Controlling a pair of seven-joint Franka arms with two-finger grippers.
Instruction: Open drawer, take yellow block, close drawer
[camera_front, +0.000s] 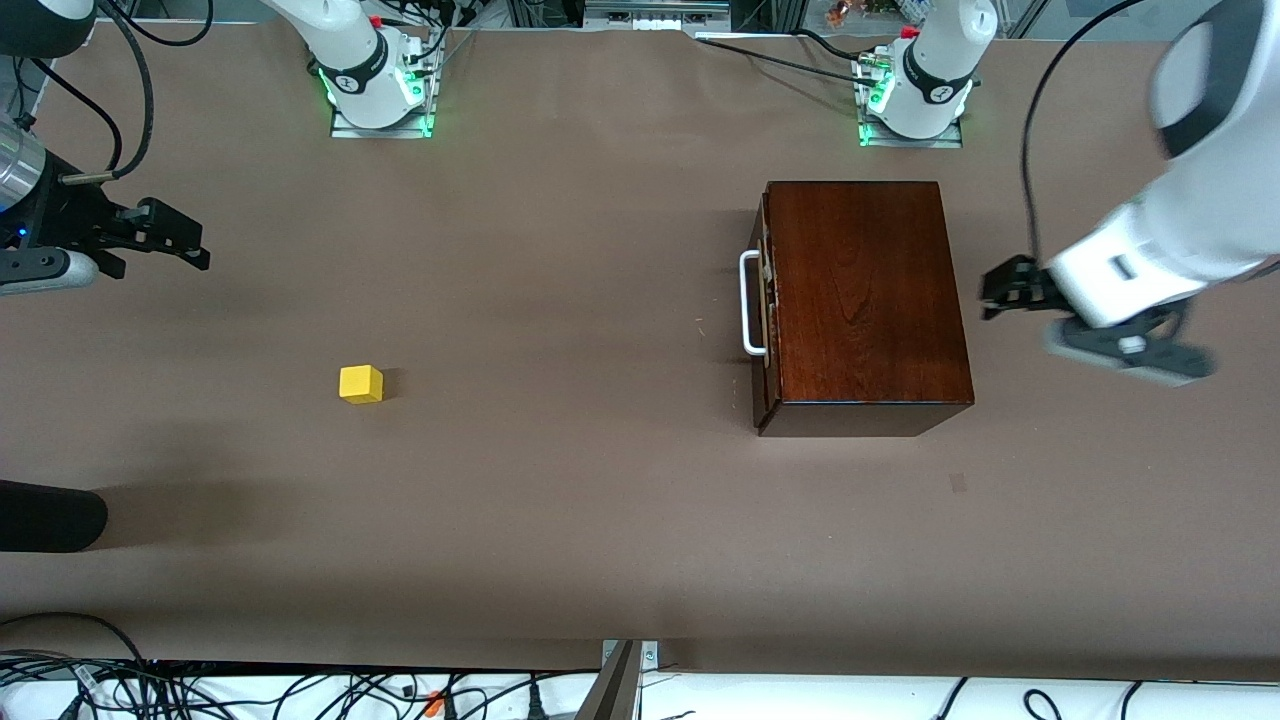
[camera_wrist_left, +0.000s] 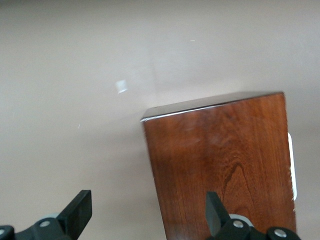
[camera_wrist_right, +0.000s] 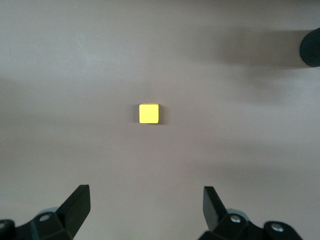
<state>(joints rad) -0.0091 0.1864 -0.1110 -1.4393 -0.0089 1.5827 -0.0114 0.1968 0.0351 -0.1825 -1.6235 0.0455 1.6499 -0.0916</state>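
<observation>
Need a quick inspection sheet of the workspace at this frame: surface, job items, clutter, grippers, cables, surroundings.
Surface: brown table, one small pale mark near the box.
Drawer: shut, white handle facing the right arm's end.
Wooden box: toward the left arm's end.
Yellow block: on the bare table toward the right arm's end, out of the drawer.
Clutter: nothing seen.
Left gripper: open, empty, beside the box.
Right gripper: open, empty, over bare table.
Cables: bundled along the table edge nearest the camera.
Surroundings: dark object at the view's edge.

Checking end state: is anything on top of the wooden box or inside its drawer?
The wooden box has a bare top. Its drawer is shut, so its inside is hidden. The yellow block sits on the table.
</observation>
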